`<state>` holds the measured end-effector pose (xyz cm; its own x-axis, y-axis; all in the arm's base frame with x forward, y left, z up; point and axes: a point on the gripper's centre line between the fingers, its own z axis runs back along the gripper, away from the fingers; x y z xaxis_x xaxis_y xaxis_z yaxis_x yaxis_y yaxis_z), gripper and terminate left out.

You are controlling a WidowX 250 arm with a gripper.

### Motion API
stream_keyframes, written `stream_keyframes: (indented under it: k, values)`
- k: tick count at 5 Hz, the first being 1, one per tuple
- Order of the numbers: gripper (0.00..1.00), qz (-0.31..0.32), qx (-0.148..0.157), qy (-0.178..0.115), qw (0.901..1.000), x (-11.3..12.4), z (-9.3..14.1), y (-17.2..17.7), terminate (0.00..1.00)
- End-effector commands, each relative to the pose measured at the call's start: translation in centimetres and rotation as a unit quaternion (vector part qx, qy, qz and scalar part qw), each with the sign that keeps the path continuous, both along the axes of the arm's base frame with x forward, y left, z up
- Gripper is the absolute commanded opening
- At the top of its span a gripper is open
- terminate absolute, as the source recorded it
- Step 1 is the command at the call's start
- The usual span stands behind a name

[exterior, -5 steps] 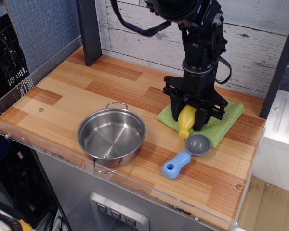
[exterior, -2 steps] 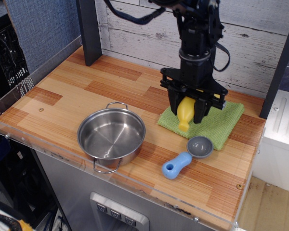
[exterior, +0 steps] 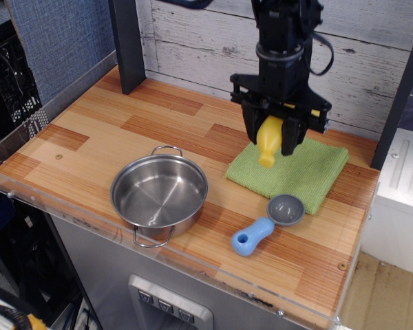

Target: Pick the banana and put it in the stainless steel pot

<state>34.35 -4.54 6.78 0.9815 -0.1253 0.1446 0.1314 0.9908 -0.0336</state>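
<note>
Observation.image looks down on a wood-grain table (exterior: 89,148) with a clear plastic edge. On it sits the stainless steel pot (exterior: 159,196), shallow, round and shiny, with two thin wire loop handles. Well to its right lies a fuzzy green cloth (exterior: 310,172), and near that a small grey scoop (exterior: 265,225) with a blue handle. Above the cloth, the black gripper (exterior: 273,141) is clamped on the banana (exterior: 268,141), smooth yellow plastic, hanging stem end down between the fingers, clear of the cloth.
</note>
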Motion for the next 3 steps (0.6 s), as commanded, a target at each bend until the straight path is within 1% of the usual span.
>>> stream_keyframes:
  k: [1,2,3]
  values:
    - [0.0,0.007,0.014,-0.036,0.9992,-4.6,4.5,2.9,0.0]
    - [0.0,0.008,0.04,-0.027,0.9988,-8.0,4.9,5.0,0.0]
    - [0.0,0.006,0.049,-0.014,0.9987,-10.0,3.9,7.4,0.0]
